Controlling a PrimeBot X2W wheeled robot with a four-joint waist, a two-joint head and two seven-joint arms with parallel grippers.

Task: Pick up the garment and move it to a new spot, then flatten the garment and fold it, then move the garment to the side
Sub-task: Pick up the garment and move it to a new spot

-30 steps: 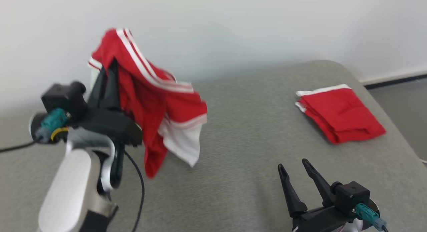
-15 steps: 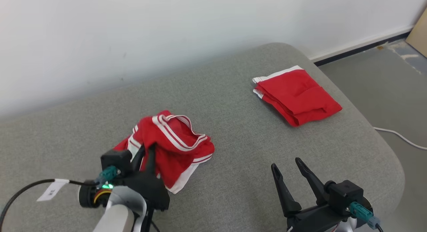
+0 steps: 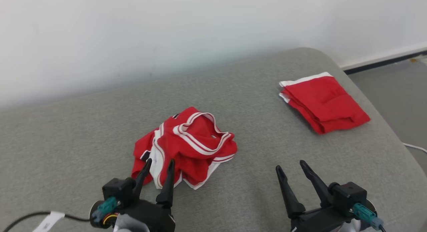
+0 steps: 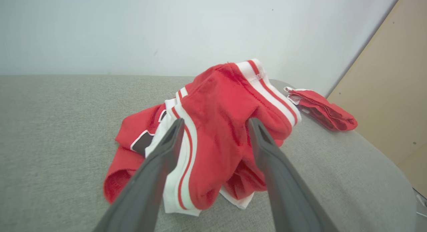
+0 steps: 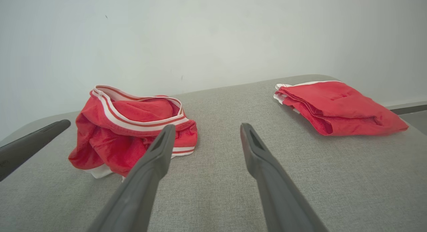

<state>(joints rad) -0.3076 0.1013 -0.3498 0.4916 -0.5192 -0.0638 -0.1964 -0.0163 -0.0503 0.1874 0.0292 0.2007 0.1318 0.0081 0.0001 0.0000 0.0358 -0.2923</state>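
The garment (image 3: pixel 190 142), red with white stripes, lies in a crumpled heap on the middle of the grey padded table (image 3: pixel 267 138). My left gripper (image 3: pixel 160 162) is open, its fingertips at the heap's near edge and not pinching any cloth. From the left wrist view the garment (image 4: pixel 213 102) bulges up just beyond the spread left gripper (image 4: pixel 216 121). My right gripper (image 3: pixel 290 165) stands open and empty over bare table, to the right of the heap. The right wrist view has the garment (image 5: pixel 133 125) at its left, beyond the right gripper (image 5: pixel 207 126).
A folded red garment (image 3: pixel 323 102) lies near the table's far right corner, also the folded garment (image 5: pixel 337 107) in the right wrist view. The table's rounded edge drops to grey floor (image 3: pixel 397 88) on the right, where a white cable (image 3: pixel 413 147) runs. A pale wall stands behind.
The left gripper held the garment up in the air, lowered it onto the table, then opened and let it go. The right gripper stayed open. The head camera shifted.
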